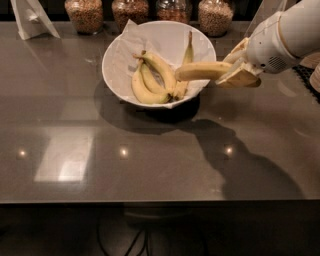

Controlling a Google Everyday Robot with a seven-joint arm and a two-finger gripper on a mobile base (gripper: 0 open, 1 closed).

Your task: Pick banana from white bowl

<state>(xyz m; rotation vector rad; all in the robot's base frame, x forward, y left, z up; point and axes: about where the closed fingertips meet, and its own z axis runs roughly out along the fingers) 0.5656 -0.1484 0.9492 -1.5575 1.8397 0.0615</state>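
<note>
A folded white paper stand (30, 20) sits in the far left corner of the dark grey glossy surface (150, 165). Four glass jars of brown grains (84, 12) line the back edge. Just in front of them, near the middle, stands the one wide white bowl lined with crinkled white paper (111, 60). Inside it lie a bunch of two or three short curved yellow bananas (147, 85) and one thin banana with a long upright stem (187, 52).

The long, nearly straight yellow banana (197, 71) is held level across the bowl's right rim. Its left tip is over the bowl's inside and its right end is outside the bowl. Whether it touches the rim cannot be told.

The gripper (225, 71) hangs just right of the bowl, its cream fingers (240, 79) clamped above and below the banana's right end. The white arm (285, 32) reaches in from the upper right.

Bare surface runs from the bowl to the front edge and out to the left side.
</note>
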